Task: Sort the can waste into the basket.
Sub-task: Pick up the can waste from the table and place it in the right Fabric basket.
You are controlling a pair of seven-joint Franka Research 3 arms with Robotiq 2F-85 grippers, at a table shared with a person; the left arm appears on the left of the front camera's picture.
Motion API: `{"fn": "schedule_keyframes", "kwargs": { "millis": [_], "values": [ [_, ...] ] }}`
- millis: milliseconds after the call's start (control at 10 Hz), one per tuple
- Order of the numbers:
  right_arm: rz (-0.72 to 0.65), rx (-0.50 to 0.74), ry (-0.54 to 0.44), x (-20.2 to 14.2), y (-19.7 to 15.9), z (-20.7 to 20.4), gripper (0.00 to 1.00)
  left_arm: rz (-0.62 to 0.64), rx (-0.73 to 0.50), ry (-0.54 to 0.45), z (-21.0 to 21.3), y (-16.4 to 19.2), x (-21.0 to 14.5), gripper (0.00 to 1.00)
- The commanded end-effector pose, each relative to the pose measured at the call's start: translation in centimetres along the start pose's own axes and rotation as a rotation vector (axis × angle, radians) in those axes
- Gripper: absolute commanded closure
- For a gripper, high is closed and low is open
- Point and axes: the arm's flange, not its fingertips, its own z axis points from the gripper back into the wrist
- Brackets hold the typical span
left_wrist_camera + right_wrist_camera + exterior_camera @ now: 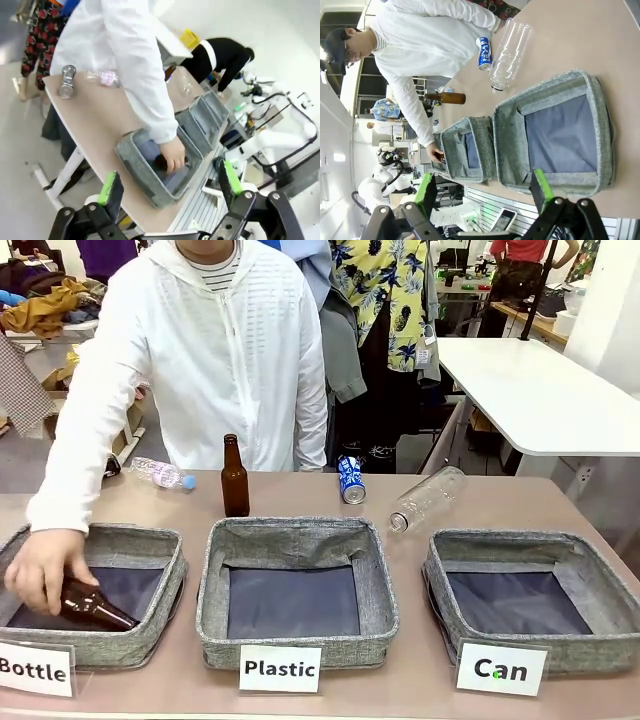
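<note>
A blue can (351, 480) with white lettering lies on its side at the far middle of the table, also seen as the blue can (484, 52) in the right wrist view. A dented silver-dark can (66, 81) lies on its side near the table's far left end. The grey basket (520, 541) behind the "Can" card (501, 668) sits at the front right with nothing inside; the same basket (507, 135) lies just beyond my right gripper (481, 175), which is open. My left gripper (168, 172) is open too, held well off the table's near left edge.
The person's hand (40, 565) holds a brown bottle (95, 606) inside the "Bottle" bin (150, 540). The "Plastic" bin (295, 532) stands in the middle. An upright brown bottle (235, 477), a small plastic bottle (160, 473) and a large clear bottle (427, 500) lie behind the bins.
</note>
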Motion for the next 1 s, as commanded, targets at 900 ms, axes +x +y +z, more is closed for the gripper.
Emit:
{"fn": "schedule_keyframes", "kwargs": {
  "millis": [900],
  "values": [
    [0.024,0.023,-0.010,0.2,0.1,0.0,0.00,-0.016,0.152,0.428,-14.3,2.0,9.0,0.00]
  ]
}}
